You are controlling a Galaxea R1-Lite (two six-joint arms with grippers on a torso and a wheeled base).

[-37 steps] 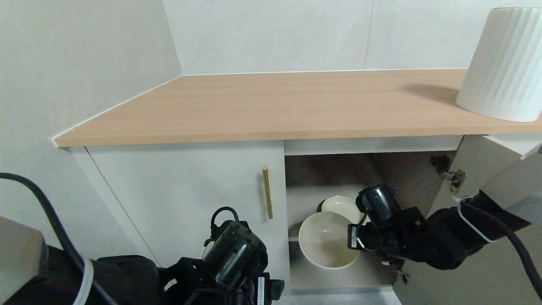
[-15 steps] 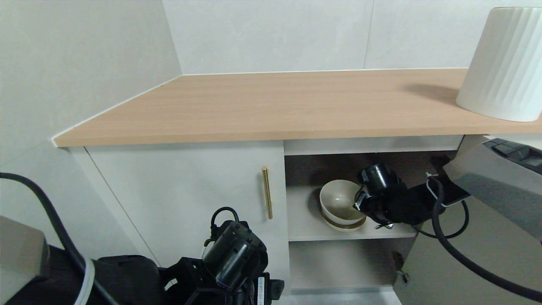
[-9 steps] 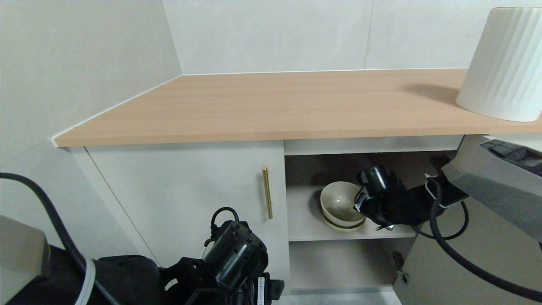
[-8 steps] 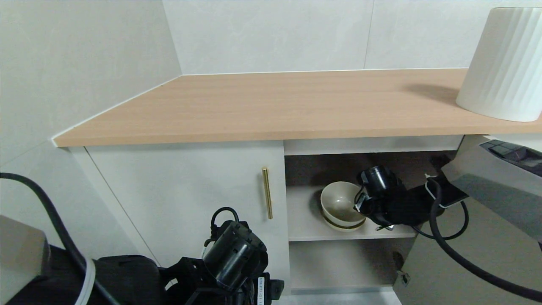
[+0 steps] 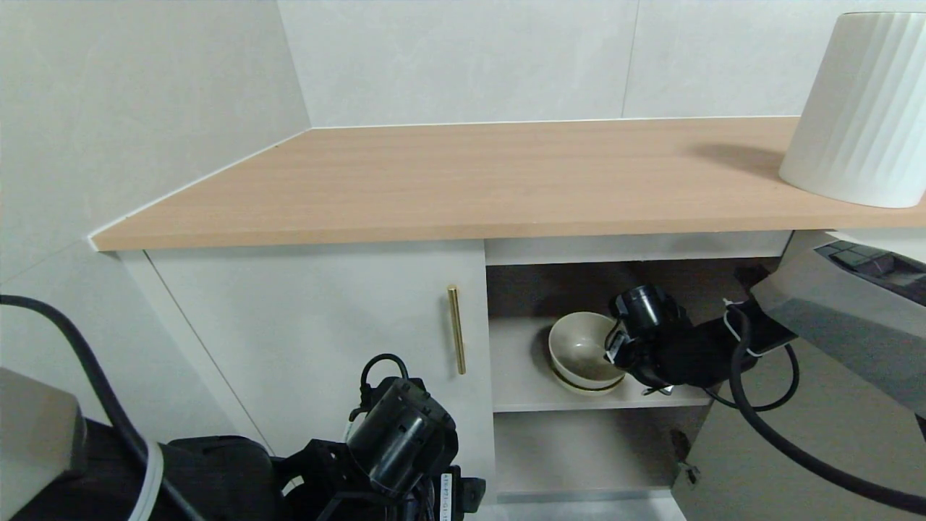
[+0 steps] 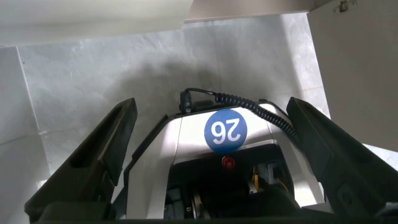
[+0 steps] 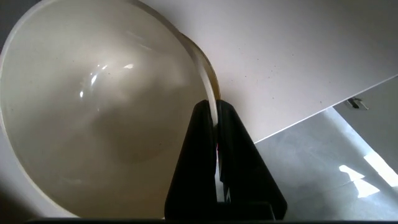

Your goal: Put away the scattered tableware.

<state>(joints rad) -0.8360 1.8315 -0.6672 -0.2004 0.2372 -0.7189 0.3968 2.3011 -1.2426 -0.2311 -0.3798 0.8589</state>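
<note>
The white cabinet point(image 5: 318, 340) has its right-hand door open, and on its upper shelf point(image 5: 517, 380) the cream bowl point(image 5: 579, 351) sits on a second dish point(image 5: 587, 388). The bowl appears to be glazed ceramic, judged rigid, fairly heavy, slick and prone to chipping, so the rim is the practical hold. The right gripper point(image 7: 216, 134) is closed to a narrow pinch across that rim. The left gripper point(image 6: 211, 106) is spread wide and holds nothing, low before the closed door.
</note>
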